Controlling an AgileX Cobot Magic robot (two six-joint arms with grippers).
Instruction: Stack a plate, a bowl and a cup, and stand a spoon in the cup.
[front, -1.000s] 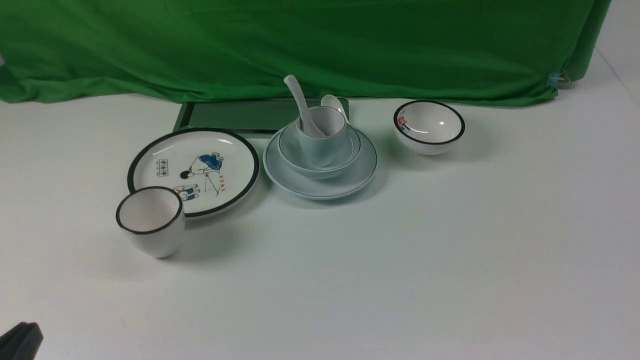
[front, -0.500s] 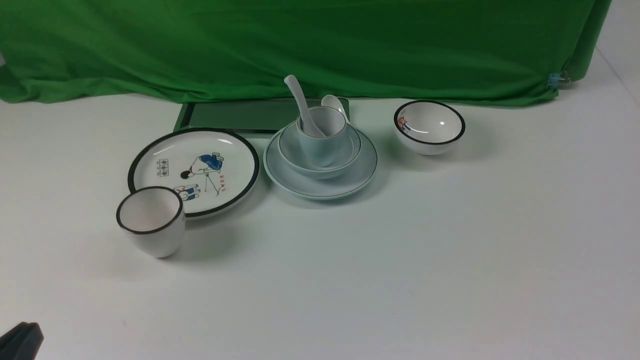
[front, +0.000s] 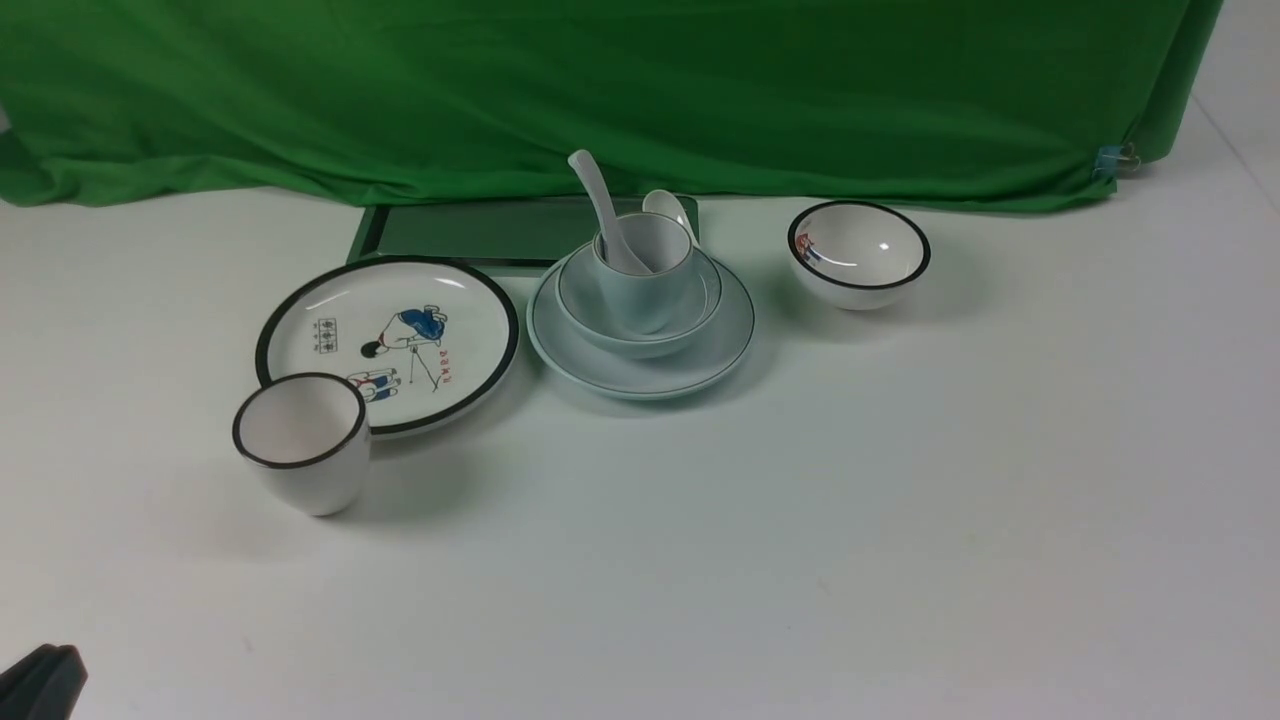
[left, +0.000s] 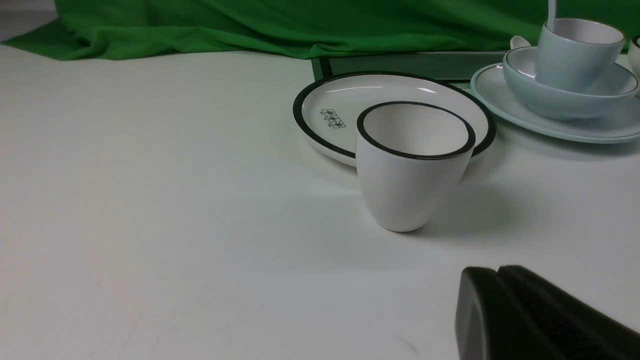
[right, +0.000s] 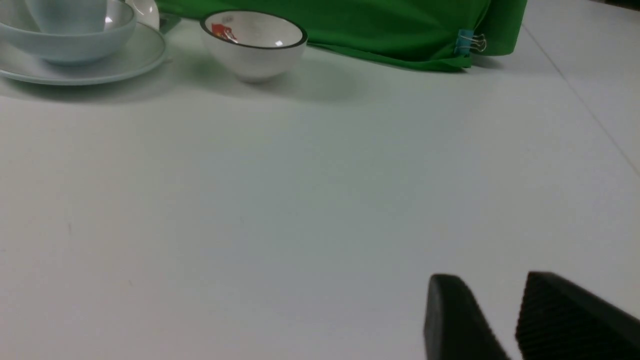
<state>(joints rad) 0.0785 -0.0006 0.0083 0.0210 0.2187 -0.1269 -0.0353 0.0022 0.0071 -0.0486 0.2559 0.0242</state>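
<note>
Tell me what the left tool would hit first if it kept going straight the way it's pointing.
Probably the white black-rimmed cup; it stands nearest ahead of the left tool, with the cartoon-figure plate behind it. Depth is unclear, so it might pass beside it.

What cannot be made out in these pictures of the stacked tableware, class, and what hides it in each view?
- Second spoon: front view, its handle is hidden behind the cup.
- Standing spoon: left wrist view, cut off by the top edge.
- Cartoon plate: left wrist view, the figure is hidden behind the black-rimmed cup.
- Right gripper: out of the front view.
</note>
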